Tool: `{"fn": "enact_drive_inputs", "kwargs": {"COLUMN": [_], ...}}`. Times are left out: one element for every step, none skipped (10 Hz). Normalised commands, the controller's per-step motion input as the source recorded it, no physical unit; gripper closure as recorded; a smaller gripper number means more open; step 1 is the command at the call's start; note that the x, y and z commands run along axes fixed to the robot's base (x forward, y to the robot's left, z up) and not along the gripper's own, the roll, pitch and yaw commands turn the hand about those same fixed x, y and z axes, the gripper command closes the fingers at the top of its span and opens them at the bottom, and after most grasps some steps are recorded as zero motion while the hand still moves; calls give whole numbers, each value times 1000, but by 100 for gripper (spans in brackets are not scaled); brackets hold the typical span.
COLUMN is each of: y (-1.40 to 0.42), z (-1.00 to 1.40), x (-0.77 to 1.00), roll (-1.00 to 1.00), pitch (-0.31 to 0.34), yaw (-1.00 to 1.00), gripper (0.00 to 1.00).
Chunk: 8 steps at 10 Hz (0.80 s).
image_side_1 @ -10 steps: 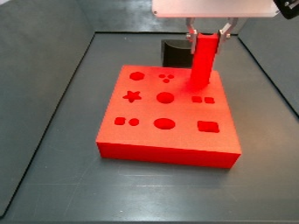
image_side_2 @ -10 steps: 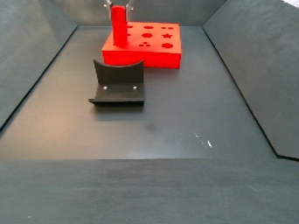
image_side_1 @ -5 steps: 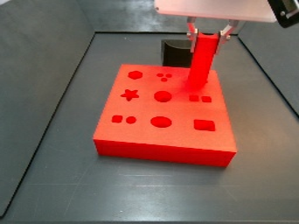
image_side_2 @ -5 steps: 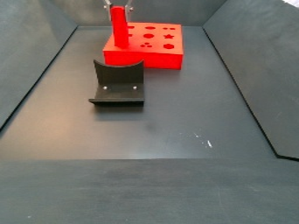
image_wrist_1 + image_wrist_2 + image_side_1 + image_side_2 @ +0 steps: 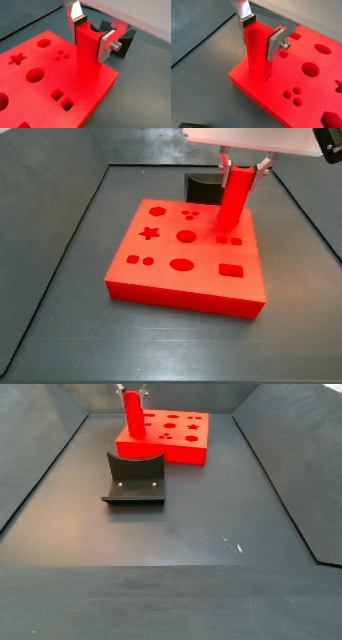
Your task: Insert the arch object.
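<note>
The arch object (image 5: 233,198) is a long bright-red bar. It stands upright with its lower end in a hole near the edge of the flat red board (image 5: 174,278). My gripper (image 5: 245,166) is shut on the bar's upper end. In both wrist views the silver fingers (image 5: 107,45) (image 5: 276,42) press against opposite sides of the bar (image 5: 88,55) (image 5: 258,52), with the gripper (image 5: 92,32) (image 5: 261,34) around its top. In a side view the bar (image 5: 132,414) rises from the board's (image 5: 181,446) left end, and the gripper (image 5: 130,388) is at the frame's top edge.
The fixture (image 5: 135,479), a dark L-shaped bracket, stands on the dark floor close to the board and also shows behind it (image 5: 203,185) (image 5: 125,36). The board has several shaped holes, among them a star (image 5: 151,232) and a square (image 5: 233,270). Dark walls enclose the floor.
The gripper and the bar have shifted slightly, and the red board has moved a little with them. The grip is unchanged.
</note>
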Motion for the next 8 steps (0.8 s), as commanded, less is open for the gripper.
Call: {"fn": "enact_drive_inputs", "kwargs": {"y": [0, 0, 0, 0, 83, 46, 0, 0], "z": [-1000, -960, -866, -800, -809, 0, 0, 0], "x": [-100, -29, 0, 0, -89, 0, 0, 0], "roll": [1, -6, -33, -79, -99, -13, -7, 0], "pitch": [-93, -143, -177, -184, -159, 0, 0, 0], "yaw": [-111, -191, -217, -194, -151, 0, 0, 0], "gripper": [100, 100, 100, 100, 100, 100, 100, 100]}}
